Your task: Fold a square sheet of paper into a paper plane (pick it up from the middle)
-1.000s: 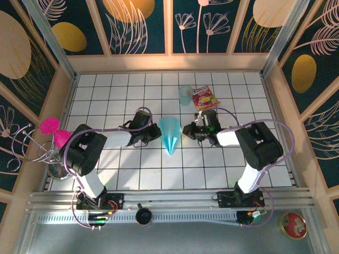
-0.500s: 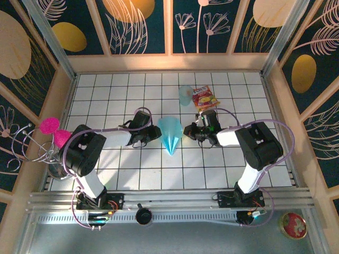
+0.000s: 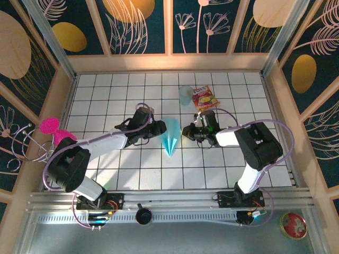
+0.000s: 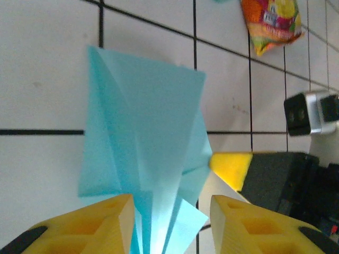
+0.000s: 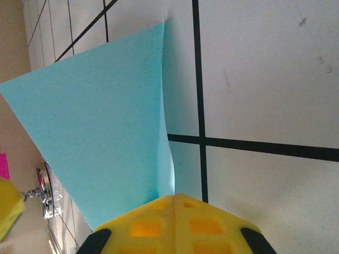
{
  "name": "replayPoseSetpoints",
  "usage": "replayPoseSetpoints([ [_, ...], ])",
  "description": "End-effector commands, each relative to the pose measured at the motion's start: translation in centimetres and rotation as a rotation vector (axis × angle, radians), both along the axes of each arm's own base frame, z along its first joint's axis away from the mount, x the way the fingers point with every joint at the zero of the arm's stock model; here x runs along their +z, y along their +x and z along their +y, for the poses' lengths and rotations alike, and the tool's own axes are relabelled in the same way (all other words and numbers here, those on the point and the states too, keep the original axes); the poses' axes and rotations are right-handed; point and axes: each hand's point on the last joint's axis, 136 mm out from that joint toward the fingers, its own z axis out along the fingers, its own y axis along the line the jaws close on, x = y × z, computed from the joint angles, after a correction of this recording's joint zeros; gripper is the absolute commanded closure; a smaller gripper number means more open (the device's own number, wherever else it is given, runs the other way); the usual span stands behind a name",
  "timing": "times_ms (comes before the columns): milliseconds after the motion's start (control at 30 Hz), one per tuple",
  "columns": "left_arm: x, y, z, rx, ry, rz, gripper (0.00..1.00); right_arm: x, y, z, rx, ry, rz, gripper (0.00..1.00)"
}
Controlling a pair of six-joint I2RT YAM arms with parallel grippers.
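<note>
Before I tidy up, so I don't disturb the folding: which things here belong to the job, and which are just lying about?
Job: paper plane; left fingers, open above it; right fingers, shut on it.
Lying about: pale blue cup; snack packet; round tin.

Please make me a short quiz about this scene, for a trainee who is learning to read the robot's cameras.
1. True or false: the right gripper is shut on the paper plane.
2. What lies beside the pale blue cup? A) snack packet B) scissors C) pen
3. Fill in: the left gripper stands ____, above the plane, with nothing between its jaws.
Key: 1 true; 2 A; 3 open.
</note>
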Motion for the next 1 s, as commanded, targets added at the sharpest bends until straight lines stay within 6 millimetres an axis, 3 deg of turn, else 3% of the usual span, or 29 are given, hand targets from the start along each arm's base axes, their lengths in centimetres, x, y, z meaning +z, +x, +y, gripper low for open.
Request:
replayPoseSetpoints([
  [0, -1.5, -0.6, -0.6, -0.005, 0.044, 0.049, 0.57, 2.7, 0.9, 1.1, 0.016, 0.044, -0.063, 1.0],
  [267, -4.0, -1.6, -2.3, -0.057, 0.073, 0.107, 0.54, 2.5, 0.8, 1.2, 0.017, 0.044, -0.058, 1.0],
  [533, -3.9, -2.4, -3.9, -0.11, 0.064, 0.109, 0.5, 2.7, 0.8, 1.4, 0.024, 0.056, -0.061, 1.0],
  [633, -5.4, -2.7, -3.8, -0.115, 0.111, 0.134, 0.48, 2.9, 0.7, 1.5, 0.031, 0.065, -0.064, 1.0],
  [967, -6.1, -2.8, -3.2, -0.113, 0.201, 0.12, 0.37, 3.8, 0.5, 1.9, 0.05, 0.099, -0.082, 1.0],
])
